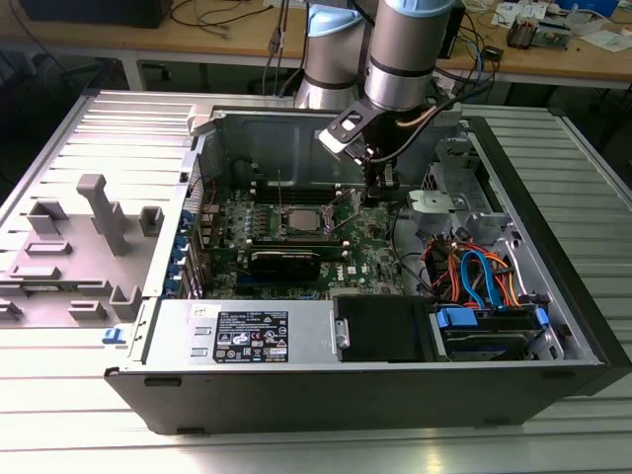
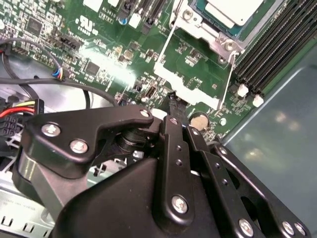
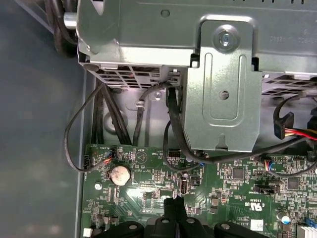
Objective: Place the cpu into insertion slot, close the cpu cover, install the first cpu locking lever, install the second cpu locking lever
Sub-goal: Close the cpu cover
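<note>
**A:** Where is the cpu [image 2: 234,9] sitting?

**B:** It is lying flat in the slot [image 2: 194,24] on the green board [image 2: 69,10]. Its silver top is facing up, and the black memory slots [image 2: 277,44] are running just beside it.

**A:** And the cover [image 2: 189,88]?

**B:** It is standing open, tilting away from the slot toward the gripper [image 2: 174,105]. Green board is showing through its window.

**A:** What are the fingers [image 3: 171,210] doing?

**B:** They are pressing together with nothing between them in both wrist views. Their tip is hovering just beside the cover's free edge, and I cannot tell whether it is touching.

**A:** Anything else near the tip?

**B:** A coin battery [image 2: 199,120] is sitting just beside it, at the board's edge.

**A:** And in the exterior view?

**B:** The arm [image 1: 400,49] is reaching down into the open case [image 1: 395,395], which is lying on the ribbed desk [image 1: 553,434]. The gripper is hanging to the exterior view's right of the slot, near a silver bracket [image 1: 439,202]. Grey fixtures [image 1: 99,217] are standing beside the case at the exterior view's left.
</note>
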Available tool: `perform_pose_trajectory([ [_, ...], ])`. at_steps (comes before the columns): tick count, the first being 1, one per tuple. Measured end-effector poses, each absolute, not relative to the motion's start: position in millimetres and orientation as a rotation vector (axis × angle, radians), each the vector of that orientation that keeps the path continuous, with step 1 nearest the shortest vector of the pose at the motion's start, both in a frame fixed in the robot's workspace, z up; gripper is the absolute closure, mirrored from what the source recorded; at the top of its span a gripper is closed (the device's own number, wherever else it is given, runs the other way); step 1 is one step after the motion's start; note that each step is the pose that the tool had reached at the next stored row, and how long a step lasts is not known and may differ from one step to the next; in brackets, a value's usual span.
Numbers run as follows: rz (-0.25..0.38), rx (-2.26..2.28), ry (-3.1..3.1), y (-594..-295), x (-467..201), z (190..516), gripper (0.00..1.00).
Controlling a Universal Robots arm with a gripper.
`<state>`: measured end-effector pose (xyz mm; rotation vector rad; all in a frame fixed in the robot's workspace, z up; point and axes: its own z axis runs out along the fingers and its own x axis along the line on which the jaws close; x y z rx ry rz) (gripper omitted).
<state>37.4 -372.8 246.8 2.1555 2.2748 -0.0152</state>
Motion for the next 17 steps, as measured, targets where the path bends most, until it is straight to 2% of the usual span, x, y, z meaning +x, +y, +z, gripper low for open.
perform_pose_trajectory([
  [17,-0.014,2.155,2.274,-372.8,16.4,246.4,0.89],
])
